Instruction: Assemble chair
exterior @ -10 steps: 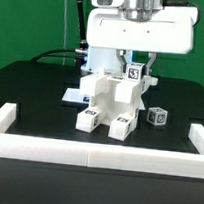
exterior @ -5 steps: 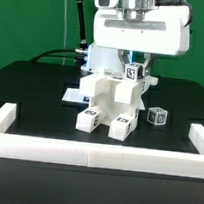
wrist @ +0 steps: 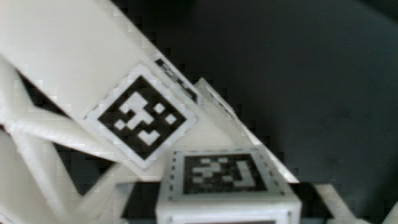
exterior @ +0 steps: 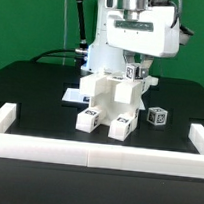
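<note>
In the exterior view, the chair (exterior: 108,103) stands half-built in the middle of the black bench (exterior: 30,94), a blocky white stack with tags on its two front feet. The big white tool (exterior: 135,64) hangs right over its top. Its fingers reach down about an upright tagged piece (exterior: 134,73) that sits on the chair. They press on it. A loose tagged block (exterior: 156,116) lies near the chair on the exterior view's right. A low white border rail (exterior: 95,155) runs along the front.

In the wrist view, a white bar (wrist: 139,115) with a tag slants across close up. Another tagged white part (wrist: 222,172) is just beside it, with dark bench behind.
</note>
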